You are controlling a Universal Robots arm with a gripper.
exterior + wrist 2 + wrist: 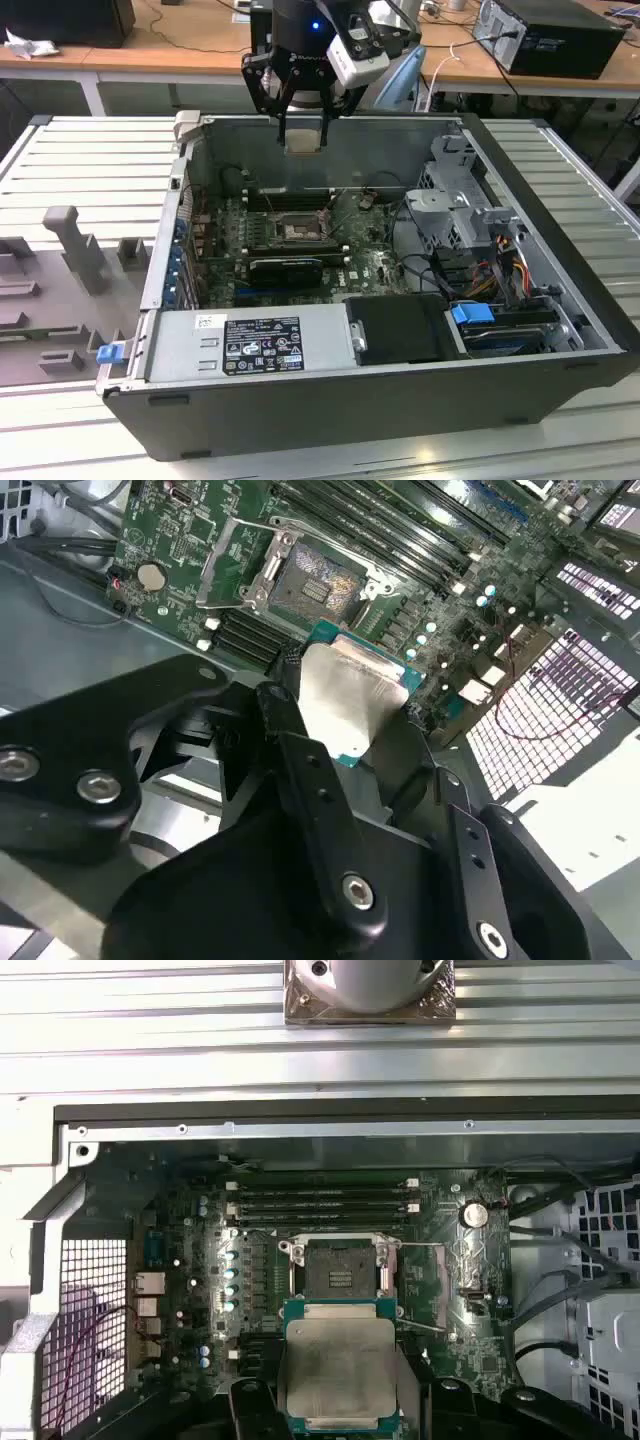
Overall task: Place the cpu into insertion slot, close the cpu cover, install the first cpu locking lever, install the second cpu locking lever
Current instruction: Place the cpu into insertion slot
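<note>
My gripper [303, 128] hangs above the back wall of the open computer case [560, 300], shut on the cpu [303, 141]. In both wrist views the cpu [352, 692] [340, 1365] is a flat square chip with a silvery top and a green edge, clamped between the black fingers [283, 720]. The insertion slot [297, 231] [316, 581] [340, 1266] lies below on the green board, its square centre bare. The cpu cover [213, 580] is a thin metal frame lifted clear of the slot. The cpu is well above the slot, not touching it.
Long black memory slots [320, 1200] run beside the socket. A black graphics card [285, 268] lies across the board, in front of the socket. A grey power supply [250, 345] fills the near side. Drive cage and cables [465, 215] are on the exterior view's right.
</note>
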